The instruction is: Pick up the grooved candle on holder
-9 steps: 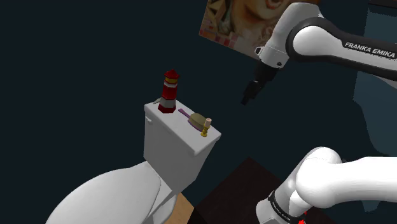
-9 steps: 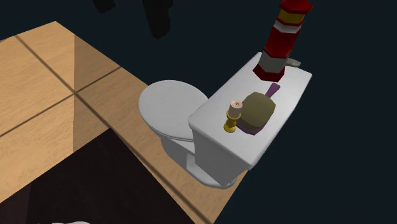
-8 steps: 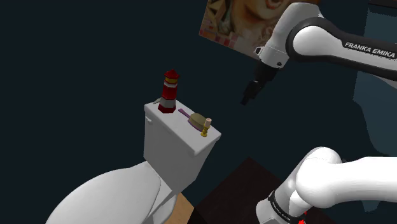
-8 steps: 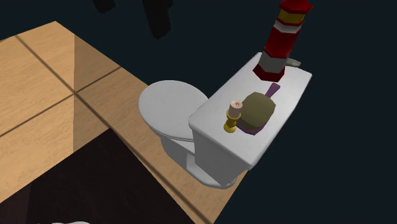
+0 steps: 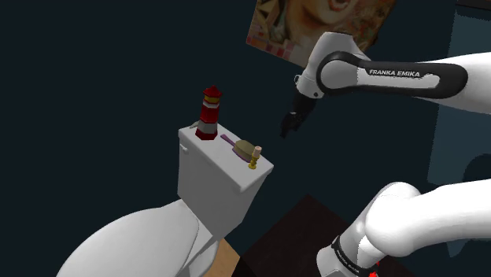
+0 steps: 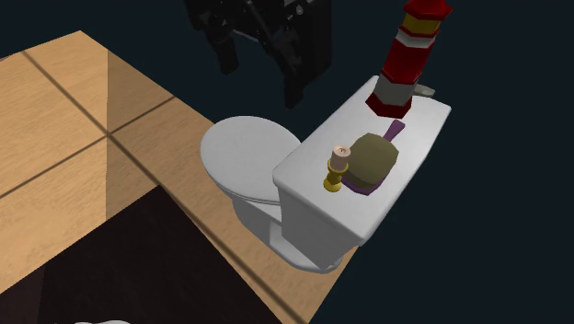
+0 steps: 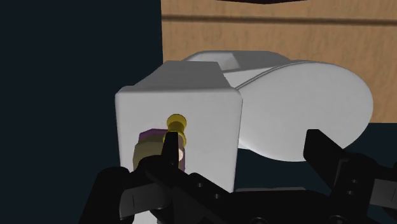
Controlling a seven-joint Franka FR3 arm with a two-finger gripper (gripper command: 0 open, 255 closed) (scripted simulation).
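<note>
Found open air between gripper [image 5: 288, 127] and toilet tank lid [image 5: 212, 153], gripper hanging above and to the shoulder view's right of lid. Logged fingers standing apart. Noted candle on holder [image 6: 337, 168] near middle of lid's short end edge, with free room past lid's edges on two sides. Marked olive pad on purple handle [image 6: 373, 157] as nearest obstacle, just beside or touching holder; could not tell which. Recorded red-and-white lighthouse figure [image 5: 208, 115] upright at lid's opposite end, well apart from candle, tallest thing on lid. Saw closed toilet seat [image 6: 246, 153] lower than lid, off approach line.
</note>
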